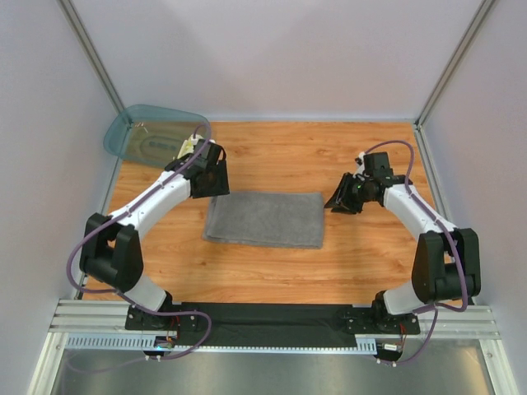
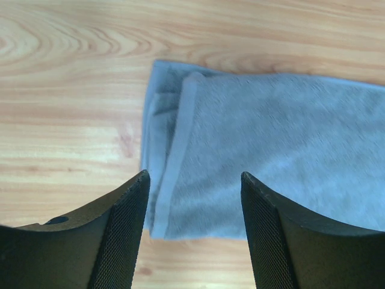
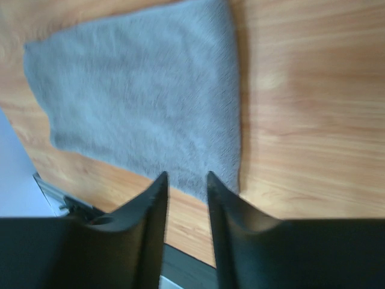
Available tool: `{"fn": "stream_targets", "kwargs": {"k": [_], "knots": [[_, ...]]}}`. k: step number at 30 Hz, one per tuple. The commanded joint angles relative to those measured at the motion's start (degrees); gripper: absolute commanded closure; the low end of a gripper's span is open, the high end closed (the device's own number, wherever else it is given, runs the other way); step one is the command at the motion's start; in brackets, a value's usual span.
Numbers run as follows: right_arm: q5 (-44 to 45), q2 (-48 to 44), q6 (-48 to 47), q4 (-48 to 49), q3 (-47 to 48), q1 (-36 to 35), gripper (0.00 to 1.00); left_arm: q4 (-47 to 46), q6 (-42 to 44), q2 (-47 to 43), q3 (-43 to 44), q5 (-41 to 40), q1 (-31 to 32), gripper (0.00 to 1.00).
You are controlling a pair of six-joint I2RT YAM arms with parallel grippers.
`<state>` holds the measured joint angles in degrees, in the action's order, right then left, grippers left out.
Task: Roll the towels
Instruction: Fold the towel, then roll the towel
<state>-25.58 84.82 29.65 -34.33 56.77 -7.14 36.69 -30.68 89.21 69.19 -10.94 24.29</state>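
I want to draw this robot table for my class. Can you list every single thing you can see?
grey towel: one, grey, folded flat in the middle of the table
small cloth: one, yellow-and-white, at the tub's near right edge, mostly hidden
tub: one, see-through teal, far left corner
table: one, wood-coloured, under everything
left arm: one, white and black, left side
right arm: one, white and black, right side
left gripper: one, black, open, at the towel's left end
right gripper: one, black, slightly open, at the towel's right end
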Motion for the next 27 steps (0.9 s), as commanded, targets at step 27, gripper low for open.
{"fn": "stream_targets", "kwargs": {"k": [27], "knots": [[15.56, 0.36, -1.00, -3.46, -10.20, -5.87, 0.69, -11.56, -6.50, -0.35, -23.93, 4.61, 3.66, 0.36]]}}
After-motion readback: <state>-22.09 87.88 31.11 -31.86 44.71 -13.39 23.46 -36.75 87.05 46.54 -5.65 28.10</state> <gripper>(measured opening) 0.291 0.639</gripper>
